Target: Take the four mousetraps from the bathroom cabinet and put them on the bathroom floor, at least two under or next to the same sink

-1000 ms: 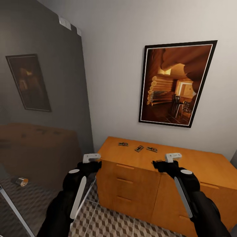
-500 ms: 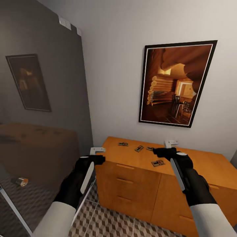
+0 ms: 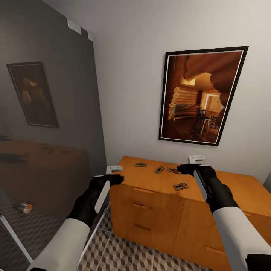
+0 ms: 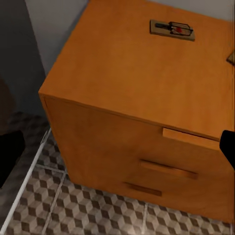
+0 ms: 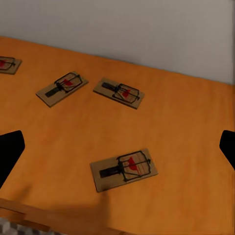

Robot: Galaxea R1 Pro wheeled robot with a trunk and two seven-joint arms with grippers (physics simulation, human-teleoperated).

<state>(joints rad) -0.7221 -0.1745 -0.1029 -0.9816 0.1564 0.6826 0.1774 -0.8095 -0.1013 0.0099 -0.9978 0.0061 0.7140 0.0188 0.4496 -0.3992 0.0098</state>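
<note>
Several mousetraps lie flat on the orange-brown cabinet (image 3: 158,203). Three sit in a row near the wall (image 3: 141,165) (image 3: 159,170) (image 3: 173,171); one lies nearer the front (image 3: 181,186). My right gripper (image 3: 191,164) hovers open above the top, just right of the row. The right wrist view shows the front mousetrap (image 5: 124,170) between its spread fingers (image 5: 10,154), with the others (image 5: 119,92) (image 5: 61,88) (image 5: 7,64) beyond. My left gripper (image 3: 114,174) is open at the cabinet's left front corner. The left wrist view shows one mousetrap (image 4: 172,29) on the cabinet (image 4: 122,88). The sink is out of view.
A framed cabin picture (image 3: 203,96) hangs above the cabinet. A dark glass panel (image 3: 49,113) with a metal rail (image 3: 15,237) stands at the left, a small cylinder (image 3: 24,207) behind it. Cube-patterned floor tiles (image 3: 124,252) run in front of the cabinet.
Both arms have stretched forward. The right gripper moved from the front edge to over the back of the top, uncovering the front mousetrap. The left gripper rose to the cabinet's corner.
</note>
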